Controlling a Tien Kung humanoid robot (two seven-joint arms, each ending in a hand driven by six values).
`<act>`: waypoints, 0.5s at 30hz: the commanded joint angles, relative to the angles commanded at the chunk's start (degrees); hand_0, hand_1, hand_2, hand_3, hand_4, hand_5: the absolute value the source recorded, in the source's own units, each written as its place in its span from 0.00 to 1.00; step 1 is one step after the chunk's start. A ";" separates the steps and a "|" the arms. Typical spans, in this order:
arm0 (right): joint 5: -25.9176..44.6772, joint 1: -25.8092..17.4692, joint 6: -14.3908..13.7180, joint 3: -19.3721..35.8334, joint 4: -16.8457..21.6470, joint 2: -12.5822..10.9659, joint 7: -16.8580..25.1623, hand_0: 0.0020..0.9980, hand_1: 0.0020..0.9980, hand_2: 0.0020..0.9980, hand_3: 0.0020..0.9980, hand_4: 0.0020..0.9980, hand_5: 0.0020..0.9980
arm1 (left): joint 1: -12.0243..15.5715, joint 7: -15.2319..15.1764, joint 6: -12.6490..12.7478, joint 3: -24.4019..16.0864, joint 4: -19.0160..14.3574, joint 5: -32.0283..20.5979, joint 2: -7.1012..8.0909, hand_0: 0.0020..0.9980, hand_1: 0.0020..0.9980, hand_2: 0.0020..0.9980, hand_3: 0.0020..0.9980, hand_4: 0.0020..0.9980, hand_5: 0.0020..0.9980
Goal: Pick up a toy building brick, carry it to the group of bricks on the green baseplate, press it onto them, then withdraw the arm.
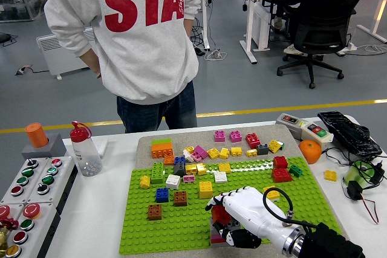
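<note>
My right hand (233, 219), white with black joints, comes in from the lower right and is shut on a red brick (221, 215). It holds the brick right over a grey stack of bricks (216, 234) at the front edge of the green baseplate (181, 222); the hand hides most of the stack. Whether the red brick touches the stack I cannot tell. Loose bricks lie on the plate: a brown pair (179, 198), a blue one (162, 194), a yellow one (205, 189), a red block (280, 174). My left arm is out of sight.
A person in a grey sweatshirt (145, 34) stands at the far side, back turned. More bricks lie on the beige mat (145, 143). A bottle (86, 149) and button box (24, 191) sit left; an orange (310, 151), control box (302, 128) and cables right.
</note>
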 joint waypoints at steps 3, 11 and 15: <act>-0.41 0.28 0.08 -0.40 -0.32 0.07 -0.11 0.58 0.66 0.64 0.70 0.49 0.15 | -0.01 0.00 0.00 0.02 0.00 -0.03 0.00 0.66 0.68 0.71 0.58 0.30 1.00; -0.90 0.80 0.37 -0.84 -0.53 0.02 -0.26 0.59 0.67 0.64 0.71 0.49 0.15 | 0.01 0.04 0.02 -0.06 0.00 0.06 -0.02 0.66 0.68 0.71 0.58 0.30 1.00; -0.92 0.86 0.45 -0.94 -0.50 -0.10 -0.23 0.59 0.67 0.64 0.71 0.50 0.16 | 0.02 0.06 0.03 -0.10 0.00 0.12 -0.03 0.66 0.68 0.71 0.58 0.30 1.00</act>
